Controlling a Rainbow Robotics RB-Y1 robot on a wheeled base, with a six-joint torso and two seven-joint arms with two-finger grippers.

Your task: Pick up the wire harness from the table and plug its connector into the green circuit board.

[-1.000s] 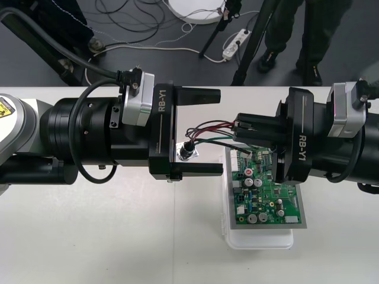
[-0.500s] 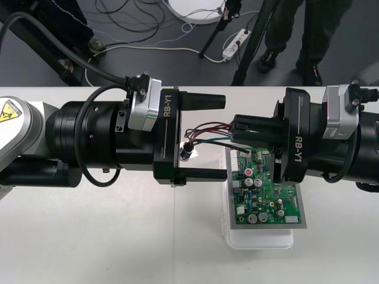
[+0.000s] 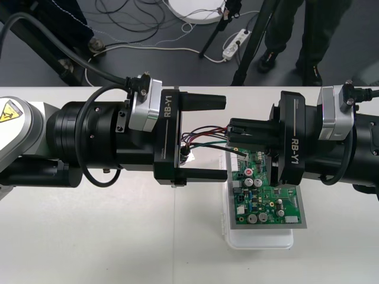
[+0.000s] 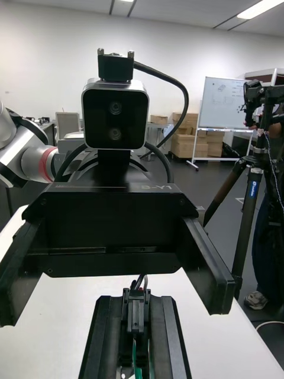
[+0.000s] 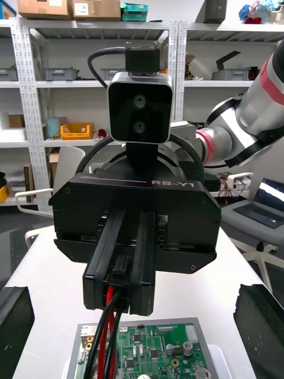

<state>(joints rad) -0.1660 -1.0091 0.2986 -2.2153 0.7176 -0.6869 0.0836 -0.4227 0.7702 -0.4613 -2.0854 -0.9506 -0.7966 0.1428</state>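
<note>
My right gripper (image 3: 231, 131) is shut on the harness's black plug (image 4: 135, 311), held well above the far end of the green circuit board (image 3: 269, 198). From the plug, red, black and green wires (image 3: 204, 135) run left to the metal socket (image 3: 186, 155), which hangs close to the palm of my left gripper (image 3: 225, 138). The left gripper is open, one finger on each side of the wires, touching neither. In the left wrist view the right gripper (image 5: 127, 296) faces me with the wires (image 5: 105, 337) dropping toward the board (image 5: 148, 355).
The board sits on a white base (image 3: 260, 239) right of the table's middle. Both arms reach across well above the table, tip to tip. Bare table lies in front of them, toward the near edge.
The right gripper has slid a little to the left with the plug. The left arm first moved right, so the socket now lies deeper between its open fingers.
</note>
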